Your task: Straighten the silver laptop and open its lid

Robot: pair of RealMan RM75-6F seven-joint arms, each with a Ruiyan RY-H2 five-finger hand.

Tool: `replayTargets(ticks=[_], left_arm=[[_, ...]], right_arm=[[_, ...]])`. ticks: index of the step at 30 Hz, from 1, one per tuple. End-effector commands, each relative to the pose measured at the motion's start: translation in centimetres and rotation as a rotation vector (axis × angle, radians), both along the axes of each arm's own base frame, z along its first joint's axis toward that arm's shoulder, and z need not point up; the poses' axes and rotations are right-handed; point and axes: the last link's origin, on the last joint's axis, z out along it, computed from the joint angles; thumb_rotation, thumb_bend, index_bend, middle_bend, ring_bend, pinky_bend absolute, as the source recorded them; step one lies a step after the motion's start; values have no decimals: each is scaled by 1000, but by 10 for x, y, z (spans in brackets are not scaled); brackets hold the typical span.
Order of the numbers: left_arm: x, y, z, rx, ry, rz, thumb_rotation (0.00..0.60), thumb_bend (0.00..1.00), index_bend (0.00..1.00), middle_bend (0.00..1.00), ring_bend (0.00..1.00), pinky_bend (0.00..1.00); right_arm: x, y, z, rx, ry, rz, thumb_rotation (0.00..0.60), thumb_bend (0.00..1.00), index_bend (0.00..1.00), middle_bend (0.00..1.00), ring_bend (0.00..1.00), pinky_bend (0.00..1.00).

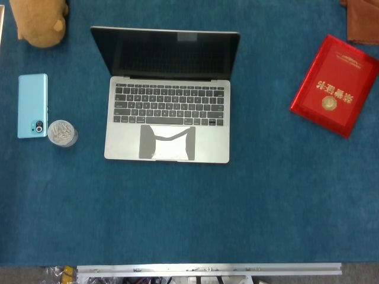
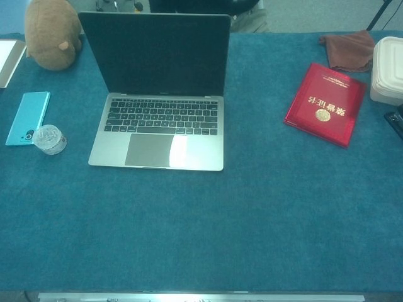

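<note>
The silver laptop (image 1: 167, 115) lies on the blue table cloth, left of centre, square to the table's front edge. Its lid (image 1: 166, 53) stands raised, the dark screen facing me and the keyboard and trackpad exposed. The chest view shows the same laptop (image 2: 157, 129) with its screen (image 2: 157, 53) upright. Neither of my hands appears in the head view or the chest view.
Left of the laptop lie a light-blue phone (image 1: 32, 105) and a small round clear jar (image 1: 62, 133). A brown plush toy (image 1: 38, 21) sits at the back left. A red booklet (image 1: 334, 86) lies to the right, with a brown cloth (image 2: 349, 49) and a white box (image 2: 388, 69) behind it.
</note>
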Motion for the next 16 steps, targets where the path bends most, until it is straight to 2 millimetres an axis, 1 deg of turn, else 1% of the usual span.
replayTargets(ticks=[1,7,16], left_arm=[[2,-1,1,-1,-8,-7,600,170,0,0,0,1],[5,-3,3,2,-20,-10,600,170,0,0,0,1],[5,-4,2,-7,-18,-6,600,170,0,0,0,1]], right_arm=[[6,-3,-7,42,-22,51,600,383,0,10,0,26],[19,-4,-19,104,-23,122,600,383,0,10,0,26],[22,-6,-31,153,-26,138,600,383,0,10,0,26]])
